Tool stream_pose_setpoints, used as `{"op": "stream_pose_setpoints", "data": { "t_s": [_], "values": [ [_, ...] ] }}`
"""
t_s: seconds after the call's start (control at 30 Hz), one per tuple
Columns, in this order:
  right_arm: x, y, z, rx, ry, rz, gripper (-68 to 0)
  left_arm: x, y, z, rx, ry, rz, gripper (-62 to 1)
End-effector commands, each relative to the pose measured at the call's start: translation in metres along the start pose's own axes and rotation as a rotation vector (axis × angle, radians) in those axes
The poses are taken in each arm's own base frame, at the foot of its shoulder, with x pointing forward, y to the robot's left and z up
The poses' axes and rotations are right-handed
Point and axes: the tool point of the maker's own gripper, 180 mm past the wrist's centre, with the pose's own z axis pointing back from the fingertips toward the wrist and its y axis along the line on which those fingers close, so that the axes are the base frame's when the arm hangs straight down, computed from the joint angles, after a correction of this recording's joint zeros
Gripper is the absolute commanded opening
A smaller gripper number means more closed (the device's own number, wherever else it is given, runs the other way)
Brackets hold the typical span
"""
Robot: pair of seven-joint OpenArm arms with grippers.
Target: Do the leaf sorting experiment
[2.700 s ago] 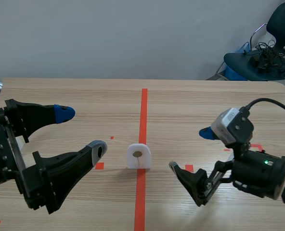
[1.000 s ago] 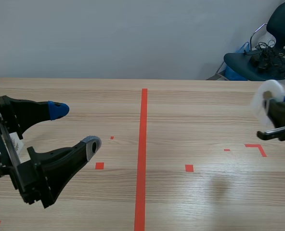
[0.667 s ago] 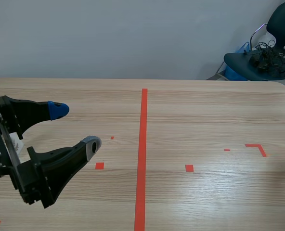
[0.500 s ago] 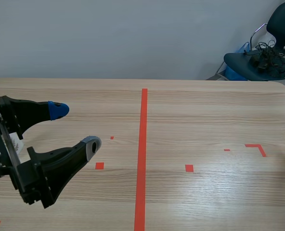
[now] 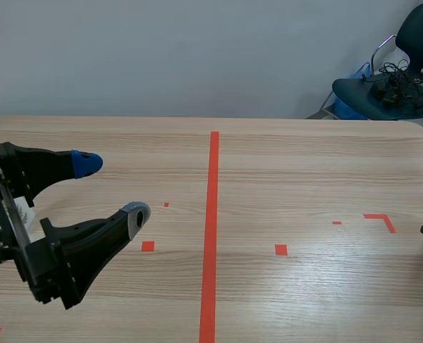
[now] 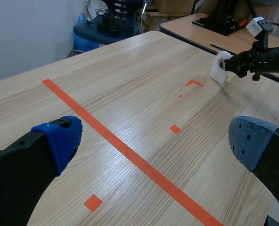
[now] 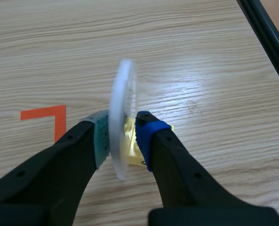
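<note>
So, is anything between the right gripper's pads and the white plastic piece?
The grey-green pad touches the flat white plastic piece directly; a small yellow scrap seems to lie on the table beyond the pads.

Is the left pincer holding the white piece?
No, the left pincer is open and empty; the right pincer grips the white piece.

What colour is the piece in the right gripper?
The piece is white, yellow bit beside it; right wrist view.

One white holder (image 7: 122, 96), perhaps one leaf (image 7: 131, 149)
</note>
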Motion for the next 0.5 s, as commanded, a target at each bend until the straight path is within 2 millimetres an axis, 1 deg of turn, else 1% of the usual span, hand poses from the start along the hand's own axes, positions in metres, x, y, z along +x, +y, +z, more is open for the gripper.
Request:
{"op": "stream_pose_setpoints", "data": {
  "t_s": [0.0, 0.07, 0.13, 0.17, 0.27, 0.4, 0.47],
  "values": [
    [0.021, -0.004, 0.000, 0.010, -0.054, 0.018, -48.1, 0.008, 0.002, 0.000, 0.001, -0.031, -0.006, 1.4],
    [0.024, -0.003, 0.001, 0.030, -0.062, 0.024, -39.8, 0.008, 0.002, 0.000, 0.001, -0.031, -0.005, 1.4],
    [0.038, 0.002, 0.002, 0.085, -0.092, 0.043, -29.3, 0.008, 0.002, 0.000, 0.001, -0.031, -0.006, 1.4],
    [0.047, 0.006, 0.003, 0.120, -0.108, 0.056, -25.5, 0.008, 0.002, 0.000, 0.001, -0.031, -0.006, 1.4],
    [0.086, 0.013, 0.010, 0.210, -0.169, 0.108, -21.8, 0.008, 0.002, 0.000, 0.001, -0.031, -0.006, 1.4],
    [0.140, 0.019, 0.029, 0.265, -0.242, 0.158, -16.6, 0.008, 0.002, 0.000, 0.001, -0.032, -0.006, 1.4],
    [0.157, 0.027, 0.041, 0.291, -0.251, 0.191, -12.4, 0.008, 0.002, 0.000, 0.001, -0.033, -0.005, 1.4]
  ]
}}
